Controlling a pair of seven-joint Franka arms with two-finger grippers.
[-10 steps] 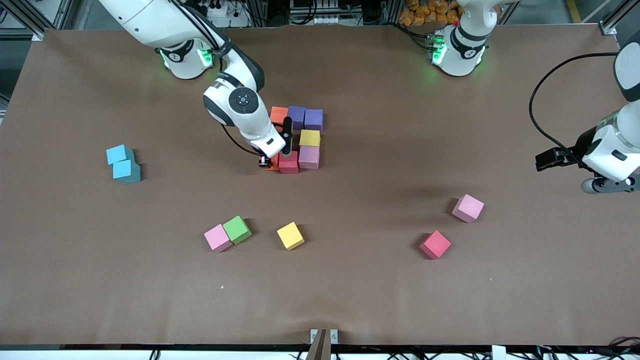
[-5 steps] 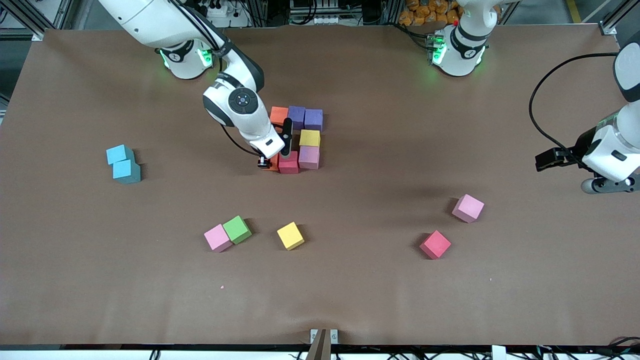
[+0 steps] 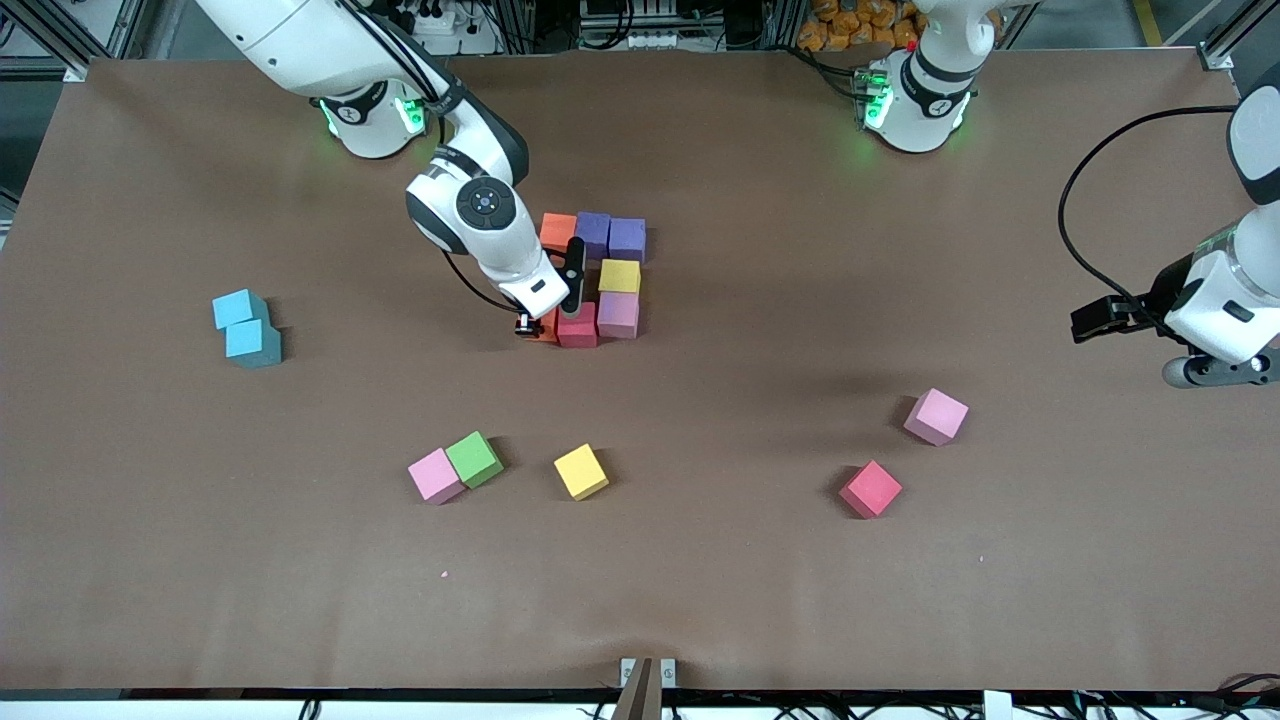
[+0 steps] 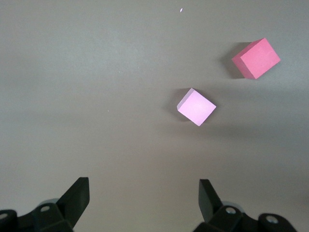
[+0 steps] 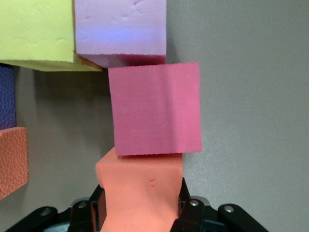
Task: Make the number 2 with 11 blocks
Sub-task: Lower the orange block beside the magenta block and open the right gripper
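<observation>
Orange block | clamped by right end effector | beside crimson block

Cluster of blocks at mid-table, its corner block toward the right arm's end. Nearer the camera: touching pair, single block beside it. Toward the left arm's end: farther block, nearer block, apart. Toward the right arm's end: two touching cubes.

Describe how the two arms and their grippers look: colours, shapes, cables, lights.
Both arms are glossy white with rounded joints and black bands. Green lights glow at each base. The right arm has a round dark cap with small coloured dots and a thin black cable. The left arm trails a long looping black cable. The left gripper and the right gripper have black fingers.
</observation>
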